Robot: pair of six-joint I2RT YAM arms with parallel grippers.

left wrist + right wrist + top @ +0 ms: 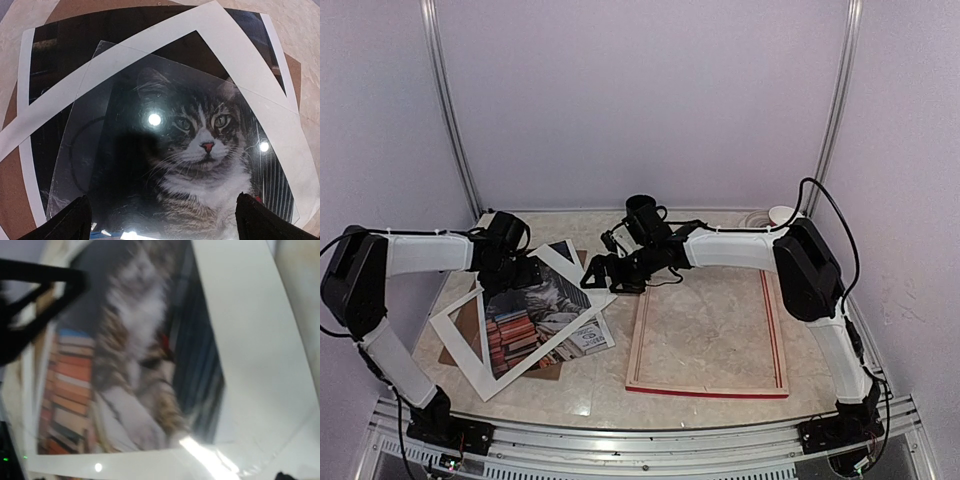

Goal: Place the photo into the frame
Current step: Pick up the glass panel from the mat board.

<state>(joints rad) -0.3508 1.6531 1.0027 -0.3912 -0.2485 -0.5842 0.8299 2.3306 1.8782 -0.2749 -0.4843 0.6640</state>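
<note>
The photo (525, 325), a tabby cat among stacked books, lies face up at the left of the table. A white mat border (470, 345) rests skewed on it. In the left wrist view the cat's face (200, 145) shows under a clear sheet (115, 75). My left gripper (525, 272) hovers over the photo's far part, open, its fingertips (70, 222) wide apart with nothing between them. My right gripper (600, 272) is open over the photo's right corner; its view of the photo (135, 365) is blurred. The frame (708, 335) lies back up at the right, its red edge showing.
A brown backing board (12, 190) lies under the photo. A black mug (642, 212) stands behind the right gripper. A small white round object (775, 215) sits at the back right corner. Grey walls enclose the table.
</note>
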